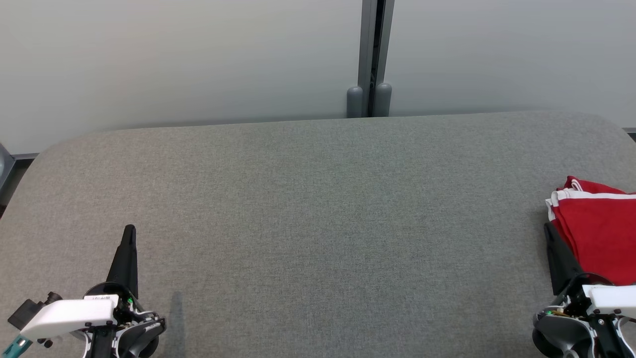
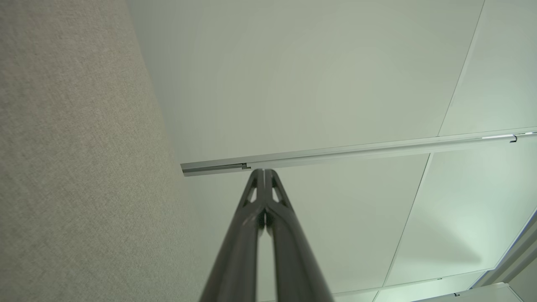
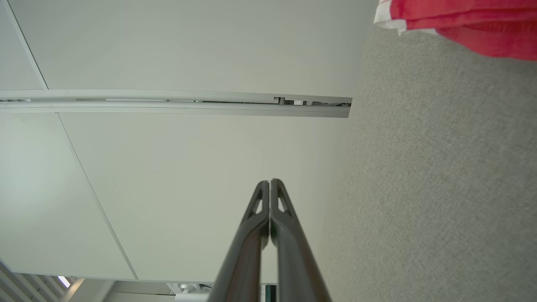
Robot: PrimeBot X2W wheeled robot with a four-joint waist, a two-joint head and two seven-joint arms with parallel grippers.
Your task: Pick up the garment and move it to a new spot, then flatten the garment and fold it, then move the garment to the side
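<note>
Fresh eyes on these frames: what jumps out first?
The red garment with white trim, lying at the right edge of the grey table. The right gripper sits close beside it, jaws shut; the left gripper rests at the lower left, jaws shut too.

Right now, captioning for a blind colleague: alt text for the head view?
A red garment with white trim lies at the view's right edge on a grey fabric tabletop, beside the shut right gripper. The shut left gripper sits lower left.
</note>
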